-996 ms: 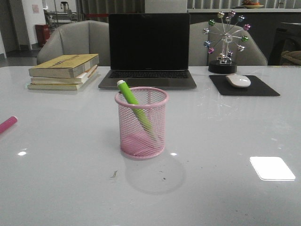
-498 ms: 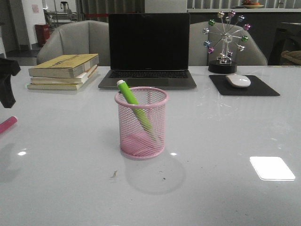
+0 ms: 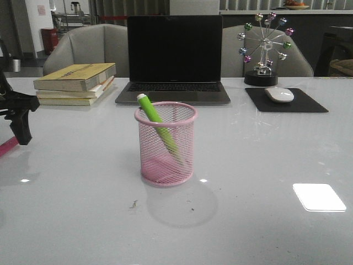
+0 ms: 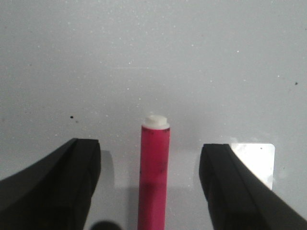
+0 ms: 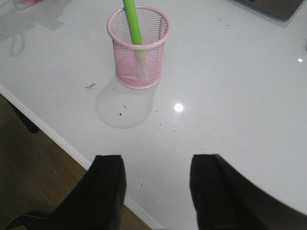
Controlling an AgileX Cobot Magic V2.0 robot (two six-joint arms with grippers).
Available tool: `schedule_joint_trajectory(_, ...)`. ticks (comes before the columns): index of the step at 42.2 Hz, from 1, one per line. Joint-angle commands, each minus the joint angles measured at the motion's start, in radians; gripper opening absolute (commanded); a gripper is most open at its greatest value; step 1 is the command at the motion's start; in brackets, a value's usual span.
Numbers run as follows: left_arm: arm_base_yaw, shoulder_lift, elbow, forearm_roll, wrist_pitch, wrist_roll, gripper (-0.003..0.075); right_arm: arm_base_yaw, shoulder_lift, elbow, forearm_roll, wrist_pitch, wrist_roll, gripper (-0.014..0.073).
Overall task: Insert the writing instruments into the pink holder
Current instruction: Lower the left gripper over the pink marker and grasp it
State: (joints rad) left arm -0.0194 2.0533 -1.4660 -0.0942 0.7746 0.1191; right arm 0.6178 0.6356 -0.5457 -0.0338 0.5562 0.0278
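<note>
The pink wire-mesh holder point(image 3: 165, 144) stands upright mid-table, and the lime green marker point(image 3: 156, 122) leans inside it with its white end over the rim. Both also show in the right wrist view: the holder point(image 5: 139, 52) and the green marker point(image 5: 132, 21). The pink-red marker point(image 4: 154, 177) lies flat on the table, white end pointing away from the wrist. My left gripper point(image 4: 149, 147) is open and straddles it, with a gap on each side. At the far left of the front view that gripper point(image 3: 22, 124) hangs just above the marker point(image 3: 6, 148). My right gripper point(image 5: 156, 162) is open and empty over the table's near edge.
A laptop point(image 3: 174, 55) stands open behind the holder. Stacked books point(image 3: 74, 83) lie at the back left. A mouse on a black pad point(image 3: 279, 95) and a Ferris-wheel ornament point(image 3: 265, 47) sit at the back right. The table's front edge point(image 5: 62, 143) drops to the floor.
My left gripper has come into view from the left edge and dropped lower, down over the pink-red marker. The holder and green marker have not moved.
</note>
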Motion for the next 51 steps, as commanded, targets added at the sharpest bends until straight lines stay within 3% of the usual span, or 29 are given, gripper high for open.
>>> schedule_joint_trajectory(1,0.001,-0.044,-0.031,-0.002,-0.031,-0.001,0.0497,-0.005,-0.003,-0.029,-0.009,-0.069,-0.001,0.0435)
schedule_joint_trajectory(21,0.001,-0.011,-0.031,-0.002,-0.01,-0.001,0.0486,-0.005,-0.003,-0.029,-0.009,-0.069,-0.001,0.0435)
schedule_joint_trajectory(34,0.001,-0.011,-0.031,0.0,-0.008,-0.001,0.0214,-0.005,-0.003,-0.029,-0.009,-0.069,-0.001,0.0435)
schedule_joint_trajectory(42,0.001,-0.027,-0.031,0.0,0.017,0.004,0.0093,-0.005,-0.003,-0.029,-0.009,-0.069,-0.001,0.0435)
schedule_joint_trajectory(51,-0.001,-0.192,0.041,-0.088,-0.047,0.084,0.0091,-0.005,-0.003,-0.029,-0.009,-0.069,-0.001,0.0435)
